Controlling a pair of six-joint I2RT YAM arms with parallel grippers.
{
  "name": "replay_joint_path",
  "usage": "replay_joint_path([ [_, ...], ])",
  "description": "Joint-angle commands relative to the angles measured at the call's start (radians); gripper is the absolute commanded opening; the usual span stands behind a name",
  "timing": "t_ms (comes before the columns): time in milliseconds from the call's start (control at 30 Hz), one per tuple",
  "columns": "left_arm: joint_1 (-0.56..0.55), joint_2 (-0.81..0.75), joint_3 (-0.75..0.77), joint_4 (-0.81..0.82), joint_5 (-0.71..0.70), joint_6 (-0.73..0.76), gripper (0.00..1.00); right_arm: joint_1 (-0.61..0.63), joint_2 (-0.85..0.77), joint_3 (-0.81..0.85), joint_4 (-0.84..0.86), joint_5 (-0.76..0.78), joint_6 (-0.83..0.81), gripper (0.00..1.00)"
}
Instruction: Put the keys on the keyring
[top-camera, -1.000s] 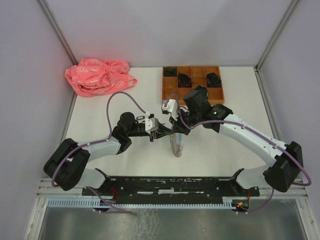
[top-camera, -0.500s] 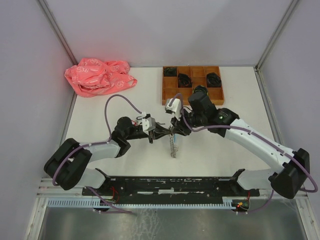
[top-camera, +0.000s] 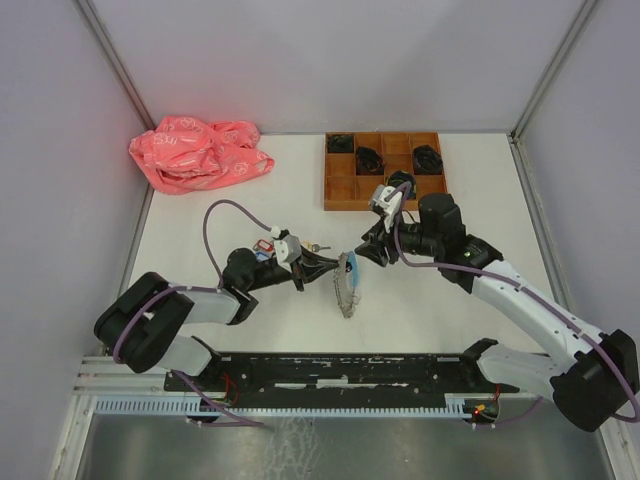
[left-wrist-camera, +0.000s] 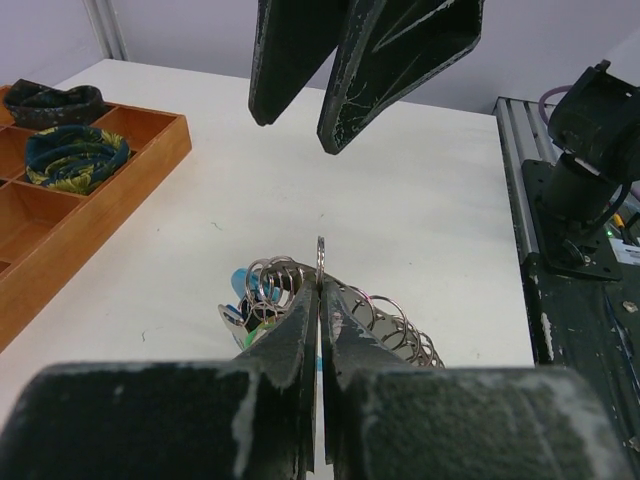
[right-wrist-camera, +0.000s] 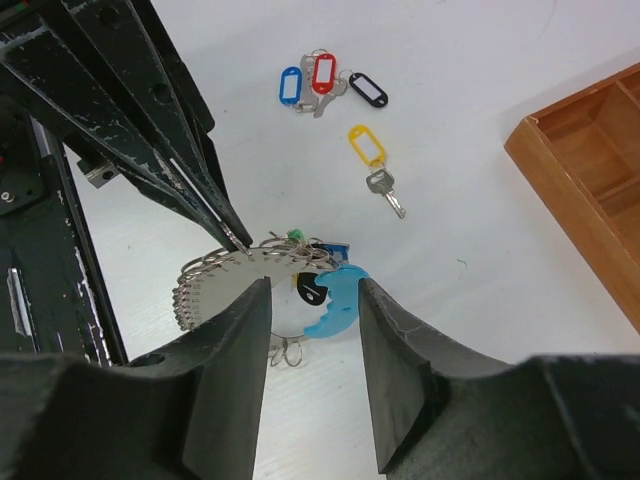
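The keyring (top-camera: 347, 286), a hoop of silvery rings with a light-blue section (right-wrist-camera: 337, 303), hangs well above the table at the middle. My left gripper (top-camera: 324, 268) is shut on its thin metal edge (left-wrist-camera: 321, 252). Just right of the ring, my right gripper (top-camera: 364, 252) is open, its fingers (right-wrist-camera: 232, 360) either side of the blue section without touching it. The keys lie loose on the table: a bunch with blue, red and black tags (right-wrist-camera: 323, 83) and a single yellow-tagged key (right-wrist-camera: 373, 162). In the top view the keys (top-camera: 265, 245) show beside the left wrist.
A wooden compartment tray (top-camera: 331, 186) holding black coiled bundles (left-wrist-camera: 74, 155) stands at the back right, close behind the right wrist. A crumpled pink bag (top-camera: 198, 152) lies at the back left. The arms' base rail (top-camera: 340, 368) runs along the near edge.
My right gripper has opened, let go of the keyring and drawn back to the right. The left gripper closed fully on the ring and pulled slightly towards its base.
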Motion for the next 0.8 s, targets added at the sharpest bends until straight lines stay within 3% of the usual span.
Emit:
replay_joint_path([
  [0,-0.002,0.004,-0.009,0.138,-0.044,-0.032,0.03,-0.03,-0.01,-0.038,0.176,-0.156,0.009,0.5],
  [167,-0.002,0.009,-0.013,0.163,-0.043,-0.039,0.03,-0.029,-0.043,-0.116,0.256,-0.209,-0.083,0.55],
  [333,-0.003,0.004,-0.012,0.167,-0.032,-0.041,0.03,-0.028,-0.032,-0.157,0.322,-0.26,-0.138,0.54],
  [600,-0.002,0.001,-0.006,0.169,-0.01,-0.045,0.03,-0.027,0.028,-0.2,0.486,-0.304,-0.134,0.49],
  [767,-0.002,0.002,-0.003,0.17,-0.003,-0.046,0.03,-0.027,0.075,-0.185,0.49,-0.344,-0.14,0.41],
])
